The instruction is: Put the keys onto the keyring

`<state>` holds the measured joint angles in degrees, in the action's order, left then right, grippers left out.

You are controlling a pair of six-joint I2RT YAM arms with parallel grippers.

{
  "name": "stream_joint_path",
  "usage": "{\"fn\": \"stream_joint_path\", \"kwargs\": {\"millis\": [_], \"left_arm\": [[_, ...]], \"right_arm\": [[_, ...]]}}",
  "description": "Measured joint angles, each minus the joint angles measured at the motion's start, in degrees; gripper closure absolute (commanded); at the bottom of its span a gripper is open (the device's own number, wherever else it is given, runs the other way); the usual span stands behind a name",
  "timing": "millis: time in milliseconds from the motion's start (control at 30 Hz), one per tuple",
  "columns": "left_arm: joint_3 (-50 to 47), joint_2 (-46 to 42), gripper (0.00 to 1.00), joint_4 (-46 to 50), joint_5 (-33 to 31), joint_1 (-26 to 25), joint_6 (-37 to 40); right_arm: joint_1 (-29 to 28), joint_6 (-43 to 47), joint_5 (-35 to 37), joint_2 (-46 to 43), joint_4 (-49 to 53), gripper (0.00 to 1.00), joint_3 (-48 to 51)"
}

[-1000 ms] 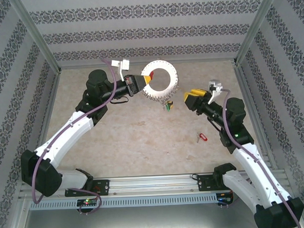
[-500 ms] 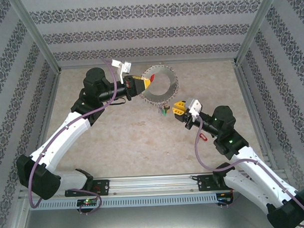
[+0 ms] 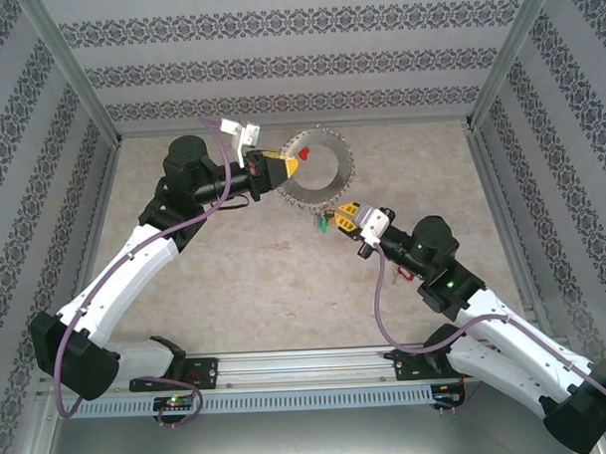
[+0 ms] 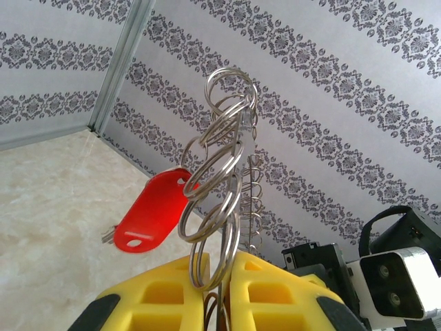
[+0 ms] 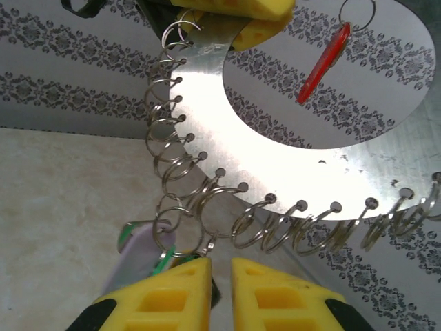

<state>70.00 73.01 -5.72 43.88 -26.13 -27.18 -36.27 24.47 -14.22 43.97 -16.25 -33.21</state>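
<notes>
Keyring (image 5: 207, 138): one. Keys counted: four – two red-tagged keys (image 4: 148, 214), one green-tagged key (image 3: 323, 224), one lilac-tagged key (image 5: 131, 270). Grippers: two – left gripper (image 3: 293, 164), right gripper (image 3: 342, 214)

Worktop (image 3: 235, 279): pale beige with a marbled look and a matt finish.
Walls (image 3: 297, 68): grey panels on three sides, banded with a dark floral pattern.
Corner posts (image 3: 72, 71): bare metal, at the back left and back right.
Rail (image 3: 308, 364): metal, running along the near edge.
</notes>
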Motion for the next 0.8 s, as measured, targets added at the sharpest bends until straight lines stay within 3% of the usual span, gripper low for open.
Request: {"fn": "stream_joint_path", "kwargs": {"millis": [800], "left_arm": [[0.0, -0.44, 1.0, -0.02, -0.81, 0.0, -0.22]], "right_arm": [[-0.74, 0.37, 2.47, 3.02, -4.61, 0.84, 0.0]]}}
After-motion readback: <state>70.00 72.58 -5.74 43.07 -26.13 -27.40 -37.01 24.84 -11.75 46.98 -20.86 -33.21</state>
